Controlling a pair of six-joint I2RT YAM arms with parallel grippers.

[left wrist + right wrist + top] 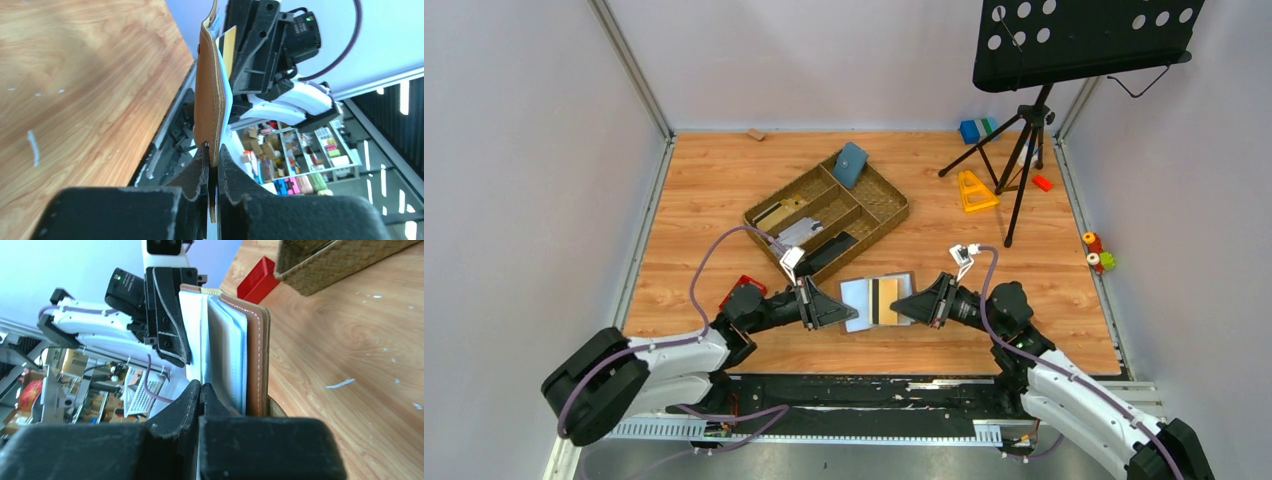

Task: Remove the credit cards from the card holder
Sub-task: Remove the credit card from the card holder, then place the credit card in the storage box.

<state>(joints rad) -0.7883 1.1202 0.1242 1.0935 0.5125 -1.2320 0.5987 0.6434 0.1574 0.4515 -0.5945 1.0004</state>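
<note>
Open card holder suspended between 2 level, converging forearms, just nearside of the wicker tray. Left gripper pinches its brown cover edge; right gripper pinches a pale inner leaf.

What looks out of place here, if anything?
The teal pouch leans askew at the tray's far corner, poking over the rim rather than lying flat. Otherwise fine: left end effector and right end effector pinch the open card holder by opposite edges.

Bright, even — near blur (wrist views)
</note>
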